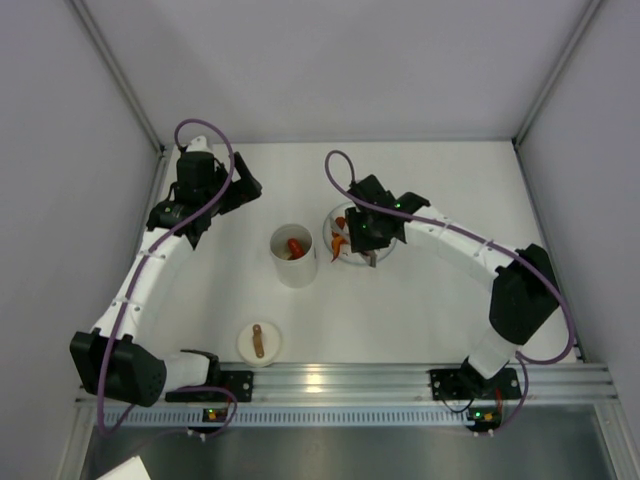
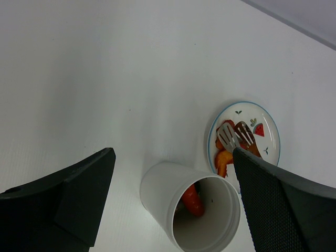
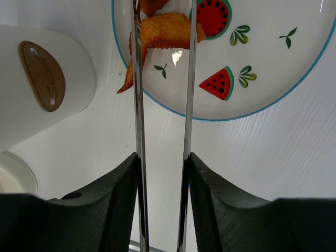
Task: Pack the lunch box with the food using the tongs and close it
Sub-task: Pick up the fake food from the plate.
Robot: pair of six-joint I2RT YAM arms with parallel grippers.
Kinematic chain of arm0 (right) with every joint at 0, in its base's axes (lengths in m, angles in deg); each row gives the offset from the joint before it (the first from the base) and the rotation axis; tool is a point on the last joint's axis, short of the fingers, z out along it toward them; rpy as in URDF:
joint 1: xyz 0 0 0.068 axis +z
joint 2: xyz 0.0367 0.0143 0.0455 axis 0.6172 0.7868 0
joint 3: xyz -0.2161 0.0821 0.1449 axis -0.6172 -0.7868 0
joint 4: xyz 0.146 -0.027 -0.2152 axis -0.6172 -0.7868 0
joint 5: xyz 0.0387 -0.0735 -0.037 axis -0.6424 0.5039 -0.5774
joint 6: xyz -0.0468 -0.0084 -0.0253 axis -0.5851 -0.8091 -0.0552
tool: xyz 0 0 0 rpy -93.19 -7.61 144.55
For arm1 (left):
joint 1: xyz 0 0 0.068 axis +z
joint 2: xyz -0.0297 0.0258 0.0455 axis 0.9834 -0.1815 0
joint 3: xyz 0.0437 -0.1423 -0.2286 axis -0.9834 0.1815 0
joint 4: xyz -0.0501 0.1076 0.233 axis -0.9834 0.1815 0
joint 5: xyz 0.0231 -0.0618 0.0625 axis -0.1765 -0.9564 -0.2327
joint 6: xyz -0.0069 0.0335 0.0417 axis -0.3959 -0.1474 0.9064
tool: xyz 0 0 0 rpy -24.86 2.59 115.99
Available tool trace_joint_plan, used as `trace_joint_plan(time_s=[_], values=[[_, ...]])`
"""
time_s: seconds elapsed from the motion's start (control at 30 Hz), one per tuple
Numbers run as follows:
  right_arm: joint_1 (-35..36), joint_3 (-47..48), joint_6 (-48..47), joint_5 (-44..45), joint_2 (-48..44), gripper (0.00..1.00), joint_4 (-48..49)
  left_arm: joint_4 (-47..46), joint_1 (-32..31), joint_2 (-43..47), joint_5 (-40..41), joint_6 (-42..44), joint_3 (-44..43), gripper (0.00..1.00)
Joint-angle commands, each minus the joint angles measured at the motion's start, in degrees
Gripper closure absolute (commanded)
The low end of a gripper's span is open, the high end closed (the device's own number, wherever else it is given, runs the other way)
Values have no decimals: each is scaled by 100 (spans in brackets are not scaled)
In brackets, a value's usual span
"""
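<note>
The lunch box point(image 1: 293, 258), a white cup, stands open left of the plate with a red strip point(image 2: 193, 201) of food inside. Its lid point(image 1: 259, 342), with a brown strap, lies nearer the arm bases. My right gripper point(image 3: 164, 157) is shut on the tongs point(image 3: 137, 94), one finger pressed on each slim arm. The tongs' tips point(image 2: 231, 137) rest over orange and red food point(image 3: 165, 30) on the plate; the tips are cut off in the right wrist view, so I cannot tell whether they pinch a piece. My left gripper point(image 2: 173, 157) hovers open above and behind the cup, holding nothing.
The plate point(image 3: 273, 100) is white with a blue rim and watermelon marks, and sits right of the cup point(image 3: 47, 100), which shows a brown oval label. Grey walls enclose the table on three sides. A metal rail point(image 1: 340, 380) runs along the near edge.
</note>
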Motion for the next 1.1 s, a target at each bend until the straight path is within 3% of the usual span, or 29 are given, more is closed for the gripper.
trace_joint_plan(time_s=[0.0,0.3,0.53,1.07], values=[[121,168,59,-213,-52,60,102,-62,-21,18,7,-22,-52,1],[130,168,15,-152,-26,60,75,-62,-21,18,25,-5,-52,1],[122,194,24,-134,80,79,110,-53,-21,44,77,4,-43,1],[-89,361,15,499,-658,83,-268,-45,-21,53,69,4,-43,1]])
